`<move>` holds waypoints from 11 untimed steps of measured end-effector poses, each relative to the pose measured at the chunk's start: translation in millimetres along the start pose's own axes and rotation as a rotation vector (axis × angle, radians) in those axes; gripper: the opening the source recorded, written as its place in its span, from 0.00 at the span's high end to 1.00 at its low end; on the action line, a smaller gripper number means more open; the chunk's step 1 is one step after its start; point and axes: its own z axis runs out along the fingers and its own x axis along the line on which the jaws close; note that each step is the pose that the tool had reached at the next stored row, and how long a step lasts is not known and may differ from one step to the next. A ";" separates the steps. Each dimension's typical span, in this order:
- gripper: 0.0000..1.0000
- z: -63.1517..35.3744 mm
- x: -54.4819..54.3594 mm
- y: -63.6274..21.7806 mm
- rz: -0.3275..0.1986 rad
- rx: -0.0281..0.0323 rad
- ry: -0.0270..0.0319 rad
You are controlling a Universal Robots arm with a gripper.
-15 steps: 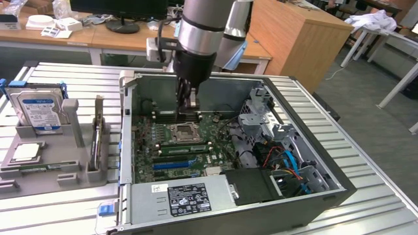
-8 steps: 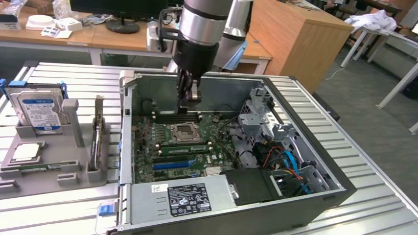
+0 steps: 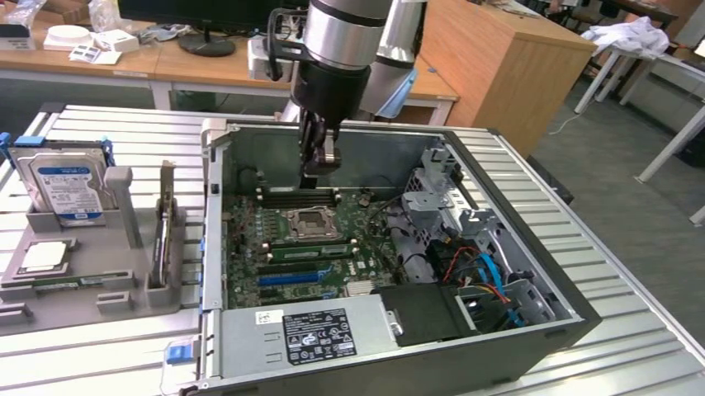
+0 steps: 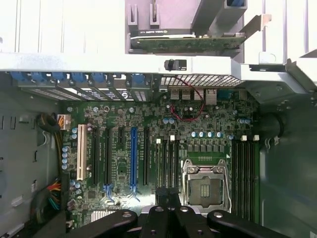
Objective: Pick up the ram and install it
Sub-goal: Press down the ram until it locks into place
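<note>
The ram (image 3: 61, 283) is a narrow green stick lying flat in the grey holder (image 3: 127, 272) at the exterior view's left, just in front of the square silver processor chip (image 3: 44, 257). My gripper (image 3: 319, 167) hangs above the open computer case (image 3: 484, 157), above the motherboard (image 3: 248, 239) and near the processor socket (image 3: 312, 221). It is far from the ram. In the wrist view the gripper (image 4: 168, 198) is shut with nothing held, hovering over the black slots (image 4: 168, 163) beside the socket (image 4: 205, 191).
A blue-labelled hard drive (image 3: 66, 186) stands in the holder, and a long card (image 3: 165, 223) stands on edge beside the case wall; the card (image 4: 188, 43) also appears from the wrist. A green strip (image 3: 312, 252) lies along the slots. The power supply (image 3: 314, 334) and cables (image 3: 484, 272) crowd the case's near and right sides.
</note>
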 end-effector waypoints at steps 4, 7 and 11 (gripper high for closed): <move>0.89 -0.6 0.0 -5.3 0.000 -0.0001 -0.0001; 0.89 -1.6 0.0 -13.3 -0.001 -0.0002 0.0000; 0.89 -2.8 0.0 -25.2 -0.003 -0.0002 0.0001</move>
